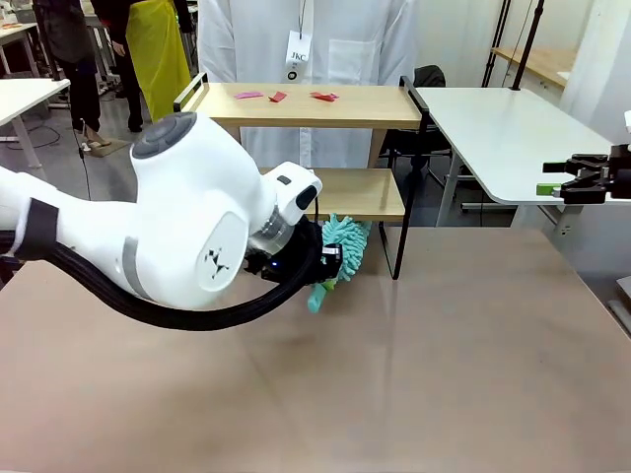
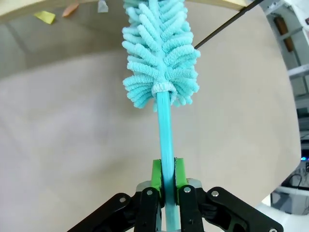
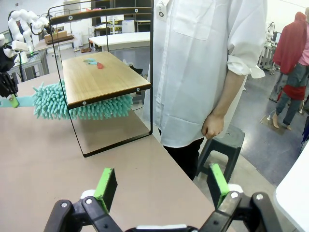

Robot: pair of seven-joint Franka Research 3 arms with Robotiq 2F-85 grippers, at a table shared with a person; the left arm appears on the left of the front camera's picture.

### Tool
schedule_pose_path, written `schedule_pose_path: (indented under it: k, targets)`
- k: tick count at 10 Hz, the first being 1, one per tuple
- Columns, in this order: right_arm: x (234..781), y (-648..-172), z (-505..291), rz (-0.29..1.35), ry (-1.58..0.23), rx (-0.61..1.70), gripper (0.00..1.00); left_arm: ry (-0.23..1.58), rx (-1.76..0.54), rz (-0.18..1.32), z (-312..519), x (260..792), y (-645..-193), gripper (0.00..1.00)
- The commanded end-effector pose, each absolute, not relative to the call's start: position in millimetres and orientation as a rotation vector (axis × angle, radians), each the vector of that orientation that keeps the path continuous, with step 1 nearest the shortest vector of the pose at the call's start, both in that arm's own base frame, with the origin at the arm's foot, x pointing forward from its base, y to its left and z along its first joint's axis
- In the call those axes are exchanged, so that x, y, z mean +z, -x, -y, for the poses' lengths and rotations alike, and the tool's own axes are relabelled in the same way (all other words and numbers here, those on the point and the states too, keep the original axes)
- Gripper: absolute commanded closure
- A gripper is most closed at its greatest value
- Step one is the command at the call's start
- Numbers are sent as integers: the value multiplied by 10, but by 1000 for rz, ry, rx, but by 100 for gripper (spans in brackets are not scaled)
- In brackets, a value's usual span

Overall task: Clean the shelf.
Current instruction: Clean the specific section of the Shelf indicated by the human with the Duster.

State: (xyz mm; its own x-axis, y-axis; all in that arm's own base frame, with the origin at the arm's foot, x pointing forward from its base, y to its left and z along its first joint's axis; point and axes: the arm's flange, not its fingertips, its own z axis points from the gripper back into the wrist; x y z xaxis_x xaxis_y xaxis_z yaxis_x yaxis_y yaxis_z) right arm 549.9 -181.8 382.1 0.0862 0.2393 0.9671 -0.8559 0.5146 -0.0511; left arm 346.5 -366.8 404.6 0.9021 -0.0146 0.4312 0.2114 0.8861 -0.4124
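Two arms: left gripper (image 2: 164,180) clamped on handle of fluffy teal duster (image 2: 161,58); right gripper (image 3: 162,181) spread.
Duster axis: head-first beneath lower board (image 3: 104,79) of black-framed wooden shelf (image 1: 365,104).

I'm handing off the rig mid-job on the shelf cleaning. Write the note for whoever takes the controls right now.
Left gripper: shut on the handle of the teal duster.
Right gripper: open, empty, off at the table's right side, away from the shelf.
Shelf: stands at the table's far edge, with a person behind it. The duster head sits under the lower board, above the tabletop.
Done: duster is in hand and at the shelf.
Left: pink paper scraps lie on the top board and more scraps on the lower board. Neither board is swept yet.
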Motion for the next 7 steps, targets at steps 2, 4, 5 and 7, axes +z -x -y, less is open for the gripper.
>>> schedule_pose_path:
  k: [2, 4, 5, 7]
  targets:
    - [3855, -5505, 1809, 1212, -633, 904, 0, 463, -50, 468, 4113, 3919, -3542, 87]
    - [3855, -5505, 1809, 1212, -633, 904, 0, 481, -10, 488, 4240, 3809, -3573, 87]
    - [3855, -5505, 1809, 1212, -633, 904, 0, 473, 2, 498, 4300, 3754, -3586, 87]
    - [3855, -5505, 1809, 1212, -633, 904, 0, 497, -10, 493, 4436, 3664, -3596, 87]
